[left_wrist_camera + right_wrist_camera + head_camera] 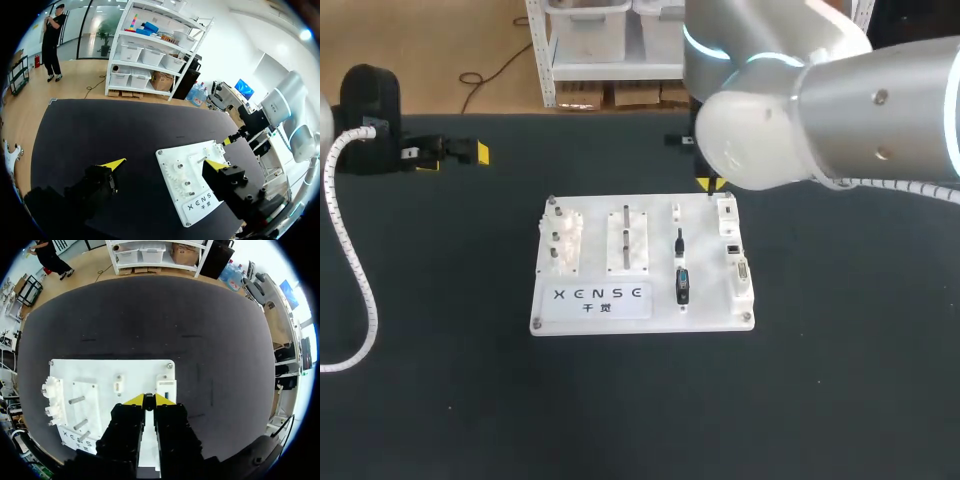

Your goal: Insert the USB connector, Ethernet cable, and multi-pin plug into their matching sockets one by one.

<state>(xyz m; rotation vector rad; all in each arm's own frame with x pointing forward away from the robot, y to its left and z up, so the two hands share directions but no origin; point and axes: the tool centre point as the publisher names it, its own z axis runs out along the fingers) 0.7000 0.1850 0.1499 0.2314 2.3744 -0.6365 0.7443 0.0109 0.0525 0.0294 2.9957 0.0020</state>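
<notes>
A white board lies mid-table. A black Ethernet plug and a dark multi-pin plug rest in holders on its right half, beside a column of sockets along its right edge. My right gripper hangs over the board's far right corner. In the right wrist view its yellow fingertips stand almost together just short of a white socket block, and a small black connector shows between them. My left gripper sits far left at the back, open and empty.
Gear posts and a slotted block fill the board's left half. A white coiled cable trails down the table's left side. The bulky right arm hides the table's far right.
</notes>
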